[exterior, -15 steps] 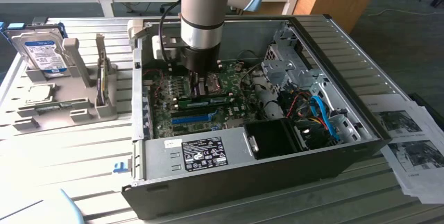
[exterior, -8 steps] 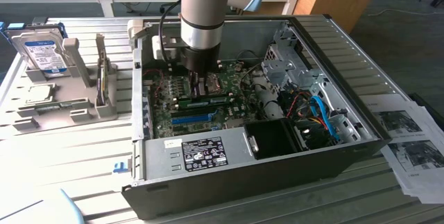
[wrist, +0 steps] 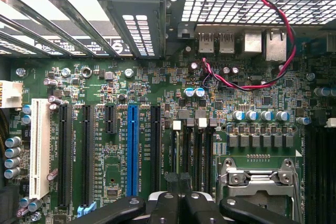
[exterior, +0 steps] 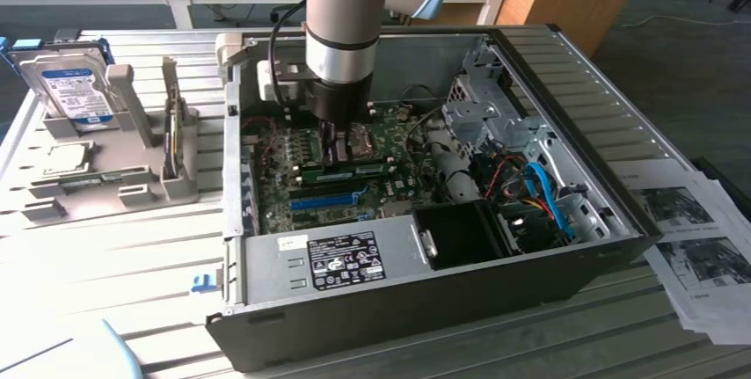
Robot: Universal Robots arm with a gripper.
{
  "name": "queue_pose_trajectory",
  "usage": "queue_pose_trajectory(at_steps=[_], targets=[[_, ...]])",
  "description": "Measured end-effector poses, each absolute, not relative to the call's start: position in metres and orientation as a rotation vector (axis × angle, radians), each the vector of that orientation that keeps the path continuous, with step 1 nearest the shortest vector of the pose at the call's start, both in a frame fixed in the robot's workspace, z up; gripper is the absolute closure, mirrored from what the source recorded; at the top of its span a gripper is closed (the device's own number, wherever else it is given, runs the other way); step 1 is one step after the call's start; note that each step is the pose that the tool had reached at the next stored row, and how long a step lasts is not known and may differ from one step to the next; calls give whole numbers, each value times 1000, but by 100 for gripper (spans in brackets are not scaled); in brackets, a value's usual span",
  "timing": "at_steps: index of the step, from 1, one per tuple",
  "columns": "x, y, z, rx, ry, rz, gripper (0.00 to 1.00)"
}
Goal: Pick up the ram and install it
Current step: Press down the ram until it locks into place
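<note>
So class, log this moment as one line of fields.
gripper: shut | place: inside PC case, over motherboard | ram: a stick in the grey rack beside the case

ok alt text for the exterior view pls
A robot arm reaches down into an open computer case, its claw shut just above the green motherboard. On the exterior view's left, a grey rack holds a hard drive.
</note>
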State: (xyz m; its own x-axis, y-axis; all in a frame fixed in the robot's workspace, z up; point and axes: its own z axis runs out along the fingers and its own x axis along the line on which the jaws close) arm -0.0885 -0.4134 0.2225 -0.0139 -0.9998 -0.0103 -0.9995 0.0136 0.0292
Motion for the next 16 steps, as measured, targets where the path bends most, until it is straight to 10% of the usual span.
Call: queue_pose_trajectory(at_steps=[16], targets=[[-89, -413, 222, 2197, -2227, -44, 91]])
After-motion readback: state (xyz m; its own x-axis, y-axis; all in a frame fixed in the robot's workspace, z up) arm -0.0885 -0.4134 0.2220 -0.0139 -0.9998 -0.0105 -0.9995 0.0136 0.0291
